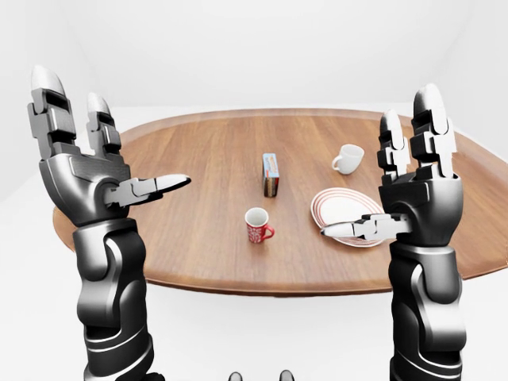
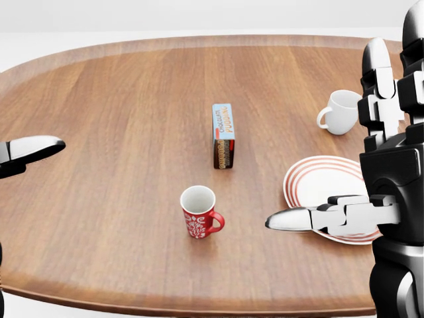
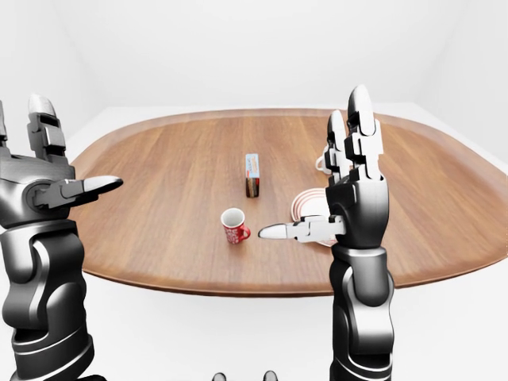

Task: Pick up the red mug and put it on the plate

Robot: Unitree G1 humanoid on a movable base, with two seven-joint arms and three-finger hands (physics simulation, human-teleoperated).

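Observation:
The red mug (image 2: 199, 212) stands upright on the wooden table (image 2: 119, 112), handle to the right, low in the middle of the head view. The white plate with red rings (image 2: 318, 182) lies to its right, partly hidden by my right hand. My right hand (image 1: 397, 178) is raised open, fingers up and thumb pointing left, in front of the plate and apart from the mug. My left hand (image 1: 111, 151) is raised open at the left, well clear of the mug.
A small upright box (image 2: 224, 135) stands above the mug in the head view. A white mug (image 2: 341, 112) stands above the plate at the right. The table's near edge runs along the bottom of the head view.

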